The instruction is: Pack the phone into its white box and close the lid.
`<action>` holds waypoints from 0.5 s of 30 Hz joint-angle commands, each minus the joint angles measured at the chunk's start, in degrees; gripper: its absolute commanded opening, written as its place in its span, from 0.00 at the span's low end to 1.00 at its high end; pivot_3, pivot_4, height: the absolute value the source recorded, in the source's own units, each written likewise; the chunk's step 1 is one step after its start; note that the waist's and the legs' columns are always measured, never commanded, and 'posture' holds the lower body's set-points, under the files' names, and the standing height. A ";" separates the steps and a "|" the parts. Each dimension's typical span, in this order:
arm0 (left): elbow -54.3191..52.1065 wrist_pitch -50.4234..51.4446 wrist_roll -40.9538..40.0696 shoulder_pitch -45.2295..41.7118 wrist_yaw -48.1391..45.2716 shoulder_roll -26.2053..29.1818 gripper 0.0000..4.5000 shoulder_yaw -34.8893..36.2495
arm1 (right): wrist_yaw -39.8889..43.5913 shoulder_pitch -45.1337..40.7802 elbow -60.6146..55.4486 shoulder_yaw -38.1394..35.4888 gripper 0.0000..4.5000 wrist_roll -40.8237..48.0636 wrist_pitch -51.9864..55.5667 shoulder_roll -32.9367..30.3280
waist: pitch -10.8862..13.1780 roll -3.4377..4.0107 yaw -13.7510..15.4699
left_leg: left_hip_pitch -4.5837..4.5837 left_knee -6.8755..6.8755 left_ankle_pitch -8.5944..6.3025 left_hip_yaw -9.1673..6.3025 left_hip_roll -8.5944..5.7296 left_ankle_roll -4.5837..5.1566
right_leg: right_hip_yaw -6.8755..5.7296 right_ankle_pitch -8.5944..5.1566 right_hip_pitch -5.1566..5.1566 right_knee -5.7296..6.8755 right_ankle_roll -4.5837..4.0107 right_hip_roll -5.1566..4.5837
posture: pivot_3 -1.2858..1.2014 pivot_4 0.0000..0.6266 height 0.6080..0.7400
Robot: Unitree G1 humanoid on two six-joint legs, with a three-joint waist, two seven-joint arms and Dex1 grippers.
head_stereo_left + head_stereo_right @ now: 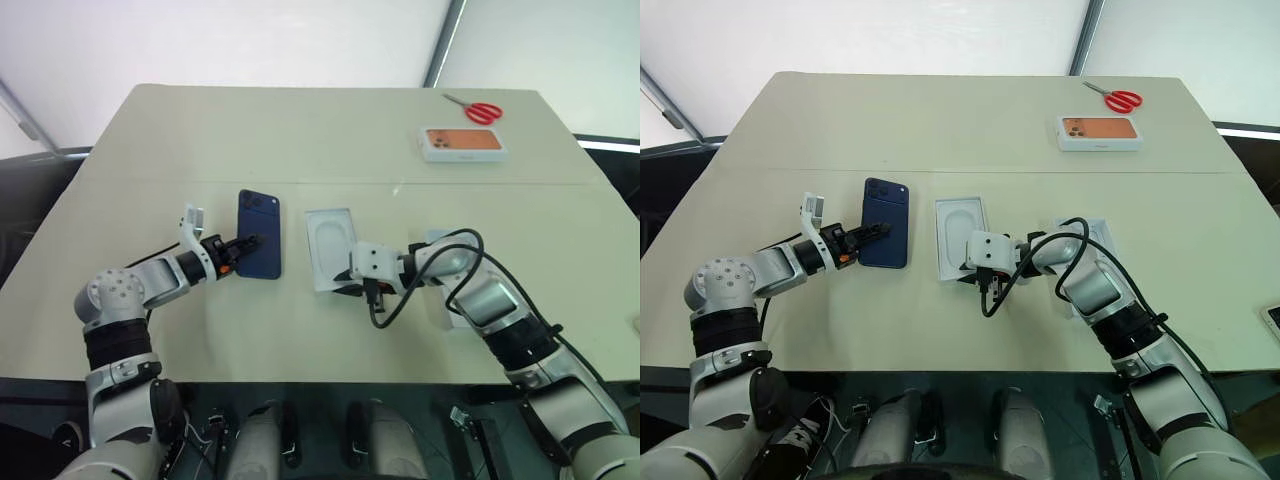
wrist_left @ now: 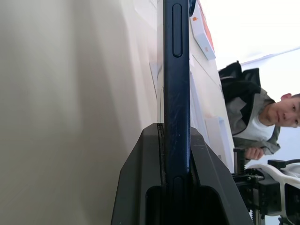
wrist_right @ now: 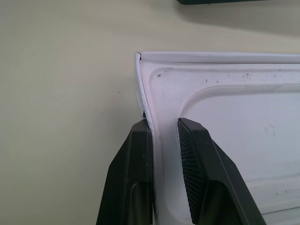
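The dark blue phone (image 1: 260,225) is held roughly flat just above the table, back facing me, camera bump at its far corner. My left gripper (image 1: 248,243) is shut on its left long side; in the left wrist view both fingers clamp the phone's side (image 2: 176,70). To its right lies a white insert tray (image 1: 328,240) with a rounded-corner recess. My right gripper (image 3: 164,126) is shut on that tray's near rim, one finger outside, one inside. A white cardboard piece (image 1: 1095,232) lies half hidden under my right forearm. I cannot tell whether it is the white box or the lid.
A white box with an orange phone picture (image 1: 462,143) and red-handled scissors (image 1: 478,110) lie at the table's far right. A person (image 2: 267,117) sits beyond the table in the left wrist view. A small flat object (image 1: 1272,318) pokes in at the right edge.
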 commanded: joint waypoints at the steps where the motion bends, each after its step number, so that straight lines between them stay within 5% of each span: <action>1: -0.47 -1.49 -2.01 -1.96 -0.27 0.32 0.00 1.28 | -7.23 -2.64 5.27 0.82 0.13 -3.92 -0.11 4.71 | 0.00 -0.02 -0.19 | 0.02 0.00 0.01 0.00 0.02 -0.02 | 0.00 0.00 0.00 0.01 -0.01 0.01 | 0.52 0.24 0.98; 8: 1.59 -0.45 -5.02 -6.84 2.00 1.16 0.00 5.56 | -14.19 -4.39 7.72 1.23 0.13 -6.56 6.52 12.23 | 0.01 -0.05 -0.13 | 0.01 0.00 0.06 0.00 0.06 -0.09 | 0.00 0.03 -0.02 0.03 -0.06 0.08 | 0.52 0.24 0.98; 14: -0.21 1.62 -6.37 -9.48 4.66 1.26 0.00 5.45 | -11.23 -2.68 4.09 1.70 0.67 -5.16 8.87 11.72 | 0.00 -0.03 -0.11 | 0.01 -0.02 0.05 0.00 0.04 -0.09 | 0.01 0.03 0.00 0.01 -0.06 0.08 | 0.52 0.24 0.98; 15: -0.40 2.04 -6.92 -9.66 5.20 0.65 0.00 5.40 | -9.57 -2.49 2.72 1.37 0.67 -4.00 8.45 11.06 | 0.00 -0.03 -0.05 | 0.01 -0.03 0.05 0.00 0.03 -0.08 | 0.01 0.03 0.00 0.00 -0.05 0.08 | 0.52 0.24 0.98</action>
